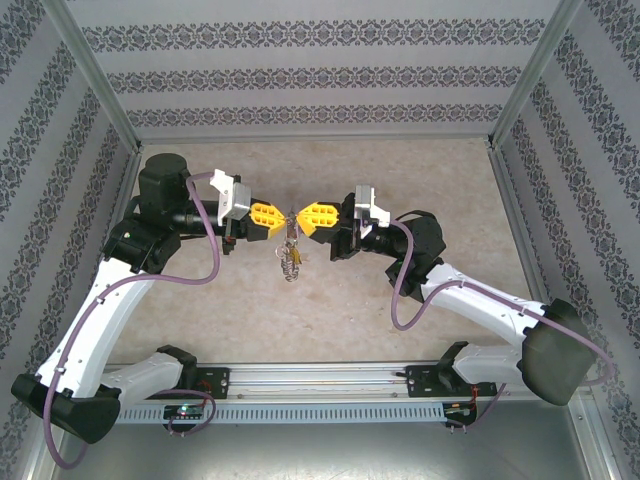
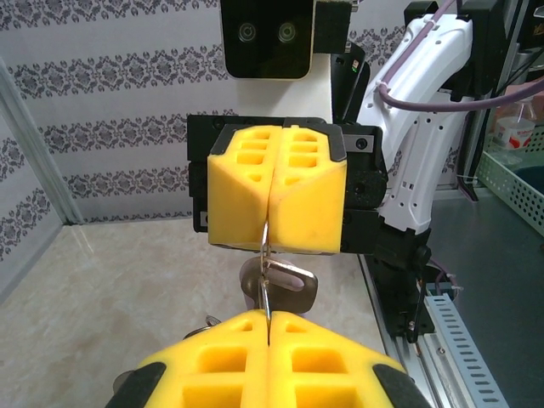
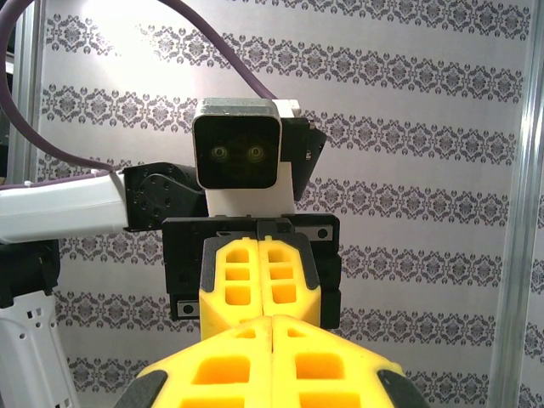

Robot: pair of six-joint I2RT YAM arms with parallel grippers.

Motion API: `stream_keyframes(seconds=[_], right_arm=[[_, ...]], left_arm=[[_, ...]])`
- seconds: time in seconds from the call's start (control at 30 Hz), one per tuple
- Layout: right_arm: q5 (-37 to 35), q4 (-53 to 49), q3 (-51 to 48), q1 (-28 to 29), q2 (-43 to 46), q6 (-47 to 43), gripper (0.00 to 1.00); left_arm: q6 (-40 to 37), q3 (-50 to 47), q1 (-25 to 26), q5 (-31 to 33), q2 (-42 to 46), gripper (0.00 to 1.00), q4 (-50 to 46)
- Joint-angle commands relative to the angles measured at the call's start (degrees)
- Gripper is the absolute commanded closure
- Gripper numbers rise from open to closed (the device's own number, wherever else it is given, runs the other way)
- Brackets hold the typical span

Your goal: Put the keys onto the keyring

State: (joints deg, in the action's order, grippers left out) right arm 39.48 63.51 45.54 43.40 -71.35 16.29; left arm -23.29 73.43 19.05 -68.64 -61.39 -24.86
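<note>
Grey, thin wire makes up the keyring (image 2: 266,255), which hangs in the air above the surface (image 1: 420,180) with its small silvery keys (image 2: 285,279) dangling just below it. On either side of the keyring, the left end effector (image 1: 279,217) and right end effector (image 1: 303,217) are each pressed together, pinching the wire. We judge it light, springy and slippery, best held on bare wire away from the keys.
</note>
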Motion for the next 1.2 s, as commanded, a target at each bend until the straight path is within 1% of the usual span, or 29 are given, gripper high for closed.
stream_keyframes(seconds=[0.0,1.17], right_arm=[[2.2,-1.5,0.9,0.7,-1.2,-0.9,1.0],[4.6,-4.9,1.7,0.7,-2.1,-1.2,1.0]], left_arm=[[1.1,0.1,-0.3,-3.3,1.5,1.0,5.9],[2.0,-0.4,-0.8,-3.2,2.2,1.0,7.4]])
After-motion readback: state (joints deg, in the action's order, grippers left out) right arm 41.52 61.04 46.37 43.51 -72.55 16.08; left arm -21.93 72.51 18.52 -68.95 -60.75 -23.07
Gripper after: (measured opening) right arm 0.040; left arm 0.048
